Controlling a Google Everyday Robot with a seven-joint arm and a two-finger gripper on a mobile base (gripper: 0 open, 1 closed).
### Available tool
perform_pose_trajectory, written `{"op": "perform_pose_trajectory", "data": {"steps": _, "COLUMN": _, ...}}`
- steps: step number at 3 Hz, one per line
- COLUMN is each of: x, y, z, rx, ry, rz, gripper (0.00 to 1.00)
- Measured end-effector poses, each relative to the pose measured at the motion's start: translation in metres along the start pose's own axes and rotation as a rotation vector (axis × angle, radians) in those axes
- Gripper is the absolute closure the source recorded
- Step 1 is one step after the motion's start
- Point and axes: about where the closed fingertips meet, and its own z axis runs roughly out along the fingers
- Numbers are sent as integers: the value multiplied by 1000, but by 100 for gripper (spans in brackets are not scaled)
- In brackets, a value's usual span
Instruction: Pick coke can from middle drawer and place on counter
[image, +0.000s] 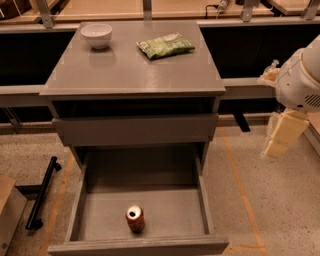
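The coke can (135, 219) stands upright on the floor of the open middle drawer (172, 212), near its front wall and a little left of centre. The drawer is pulled out towards me, below a closed drawer front. The counter (130, 67) is the grey cabinet top above. My gripper (274, 148) hangs pointing down at the right edge of the view. It is beside the cabinet, above the floor, well right of and above the can. It holds nothing.
A white bowl (96, 35) stands at the counter's back left and a green snack bag (165, 45) lies at its back right. A black bar stand (41, 192) lies on the floor to the left. Tan tabletops run behind the cabinet.
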Motion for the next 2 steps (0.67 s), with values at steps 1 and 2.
{"op": "perform_pose_trajectory", "data": {"steps": 1, "x": 9, "y": 5, "z": 8, "rx": -31, "ry": -38, "rz": 49, "gripper": 0}}
{"op": "perform_pose_trajectory", "data": {"steps": 2, "x": 0, "y": 19, "z": 45, "rx": -95, "ry": -149, "rz": 86, "gripper": 0}}
